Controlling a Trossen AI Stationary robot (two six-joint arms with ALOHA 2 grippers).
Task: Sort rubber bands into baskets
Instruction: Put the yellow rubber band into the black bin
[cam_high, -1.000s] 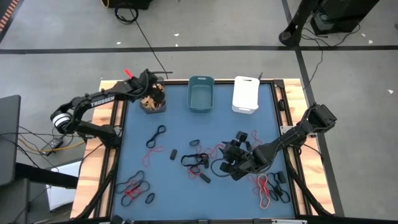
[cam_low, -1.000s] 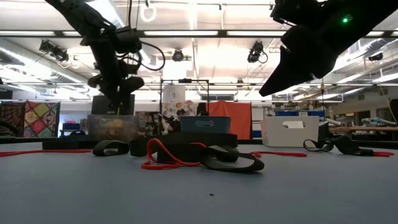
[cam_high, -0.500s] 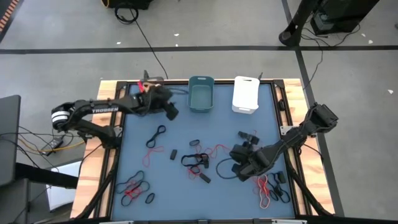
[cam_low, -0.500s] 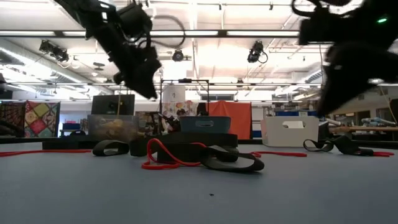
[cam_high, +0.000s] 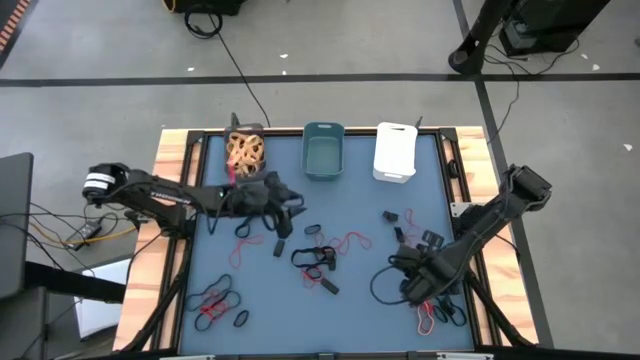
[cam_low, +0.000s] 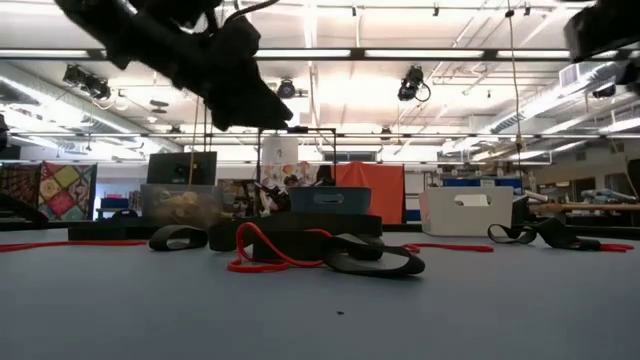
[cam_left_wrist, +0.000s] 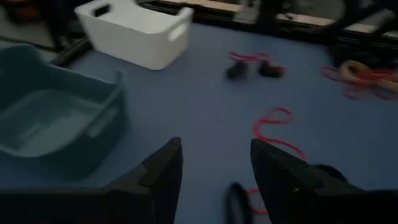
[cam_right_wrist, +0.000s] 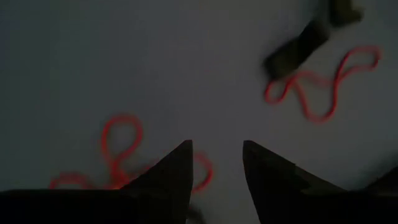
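Left gripper (cam_high: 288, 203) moved from grey basket (cam_high: 245, 152) toward mat centre, fingers apart, empty: tan bands (cam_high: 244, 150) delivered. Right gripper (cam_high: 425, 283) withdrawn farther from basket, fingers apart, over red bands (cam_right_wrist: 118, 149).

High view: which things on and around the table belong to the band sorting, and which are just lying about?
For the job:
- rubber bands loose on the mat
- dark grey basket holding tan bands
- teal basket
- white basket
- left gripper, right gripper

Just lying about:
- cables on the floor
- black stand base
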